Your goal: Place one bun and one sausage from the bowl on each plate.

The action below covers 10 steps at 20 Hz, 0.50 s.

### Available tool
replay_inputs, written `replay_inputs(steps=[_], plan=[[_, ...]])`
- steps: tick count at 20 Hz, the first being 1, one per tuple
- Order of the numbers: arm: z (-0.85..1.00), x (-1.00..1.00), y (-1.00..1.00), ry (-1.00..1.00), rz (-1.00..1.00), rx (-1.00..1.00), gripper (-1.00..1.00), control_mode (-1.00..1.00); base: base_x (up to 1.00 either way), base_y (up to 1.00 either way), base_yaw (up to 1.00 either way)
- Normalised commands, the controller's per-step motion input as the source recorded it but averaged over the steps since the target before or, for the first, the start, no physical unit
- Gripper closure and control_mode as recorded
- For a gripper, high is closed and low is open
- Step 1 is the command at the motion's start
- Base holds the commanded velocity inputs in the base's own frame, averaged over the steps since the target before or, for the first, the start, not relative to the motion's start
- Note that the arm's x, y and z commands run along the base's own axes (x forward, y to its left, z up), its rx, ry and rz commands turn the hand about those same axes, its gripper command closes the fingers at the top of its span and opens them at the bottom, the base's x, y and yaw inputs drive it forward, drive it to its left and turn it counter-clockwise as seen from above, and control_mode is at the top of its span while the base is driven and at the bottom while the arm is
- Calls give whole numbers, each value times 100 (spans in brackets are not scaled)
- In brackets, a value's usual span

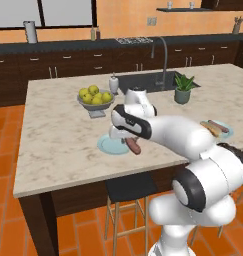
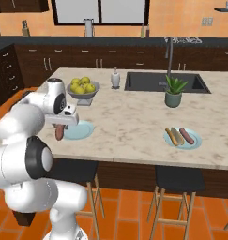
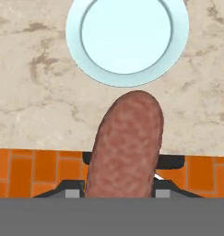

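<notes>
Now the end effector grips a sausage hanging above the tabletop edge, just beside the near plate; the far plate carries bun and sausage.

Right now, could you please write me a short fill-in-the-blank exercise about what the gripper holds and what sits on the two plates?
1. The gripper is shut on a ____.
2. The near plate beneath the gripper is ____.
3. The far plate by the potted plant already carries a bun and a ____.
4. The footed fruit bowl holds ____ fruit.

Missing words: sausage; empty; sausage; yellow-green
</notes>
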Motion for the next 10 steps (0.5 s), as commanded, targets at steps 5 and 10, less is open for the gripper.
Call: replay_inputs(steps=[5, 10], plan=[[8, 77, 35, 7, -1, -4, 100, -100, 0, 0, 0], [-50, 87, 21, 1, 0, 0, 100, -100, 0, 0, 0]])
